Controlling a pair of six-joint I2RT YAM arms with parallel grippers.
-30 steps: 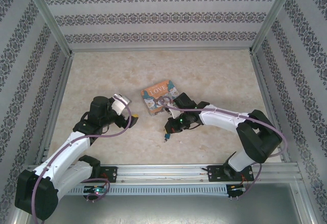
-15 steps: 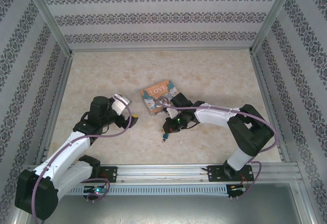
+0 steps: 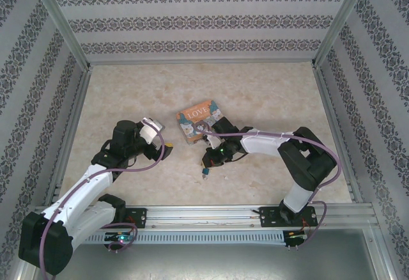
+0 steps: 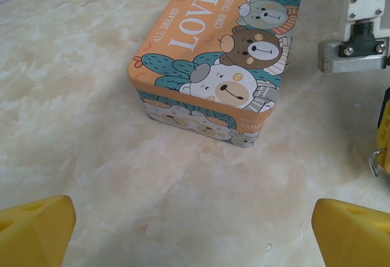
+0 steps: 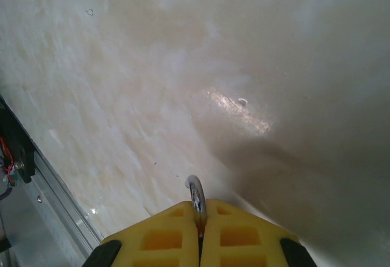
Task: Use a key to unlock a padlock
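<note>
My right gripper [image 5: 199,209] is shut on the padlock's pale metal shackle [image 5: 195,192], which sticks out past the yellow fingertips just above the table. In the top view that gripper [image 3: 207,164] points down at the table in front of the tin, with the small teal padlock [image 3: 206,173] at its tip. The shackle loop [image 4: 373,160] also shows at the right edge of the left wrist view. My left gripper [image 3: 165,149] stands open to the left of it, its yellow fingers [image 4: 36,224] wide apart over bare table with nothing between them. The key is out of view.
A colourful "LOVE" tin box [image 3: 199,121] lies closed on the marble table, just behind the right gripper and ahead of the left one [image 4: 219,53]. Metal frame posts and patterned walls enclose the table; a rail [image 3: 211,215] runs along the near edge.
The right arm has folded in, its elbow swinging left, and its gripper with the padlock has crept slightly left. The left arm has not moved.
</note>
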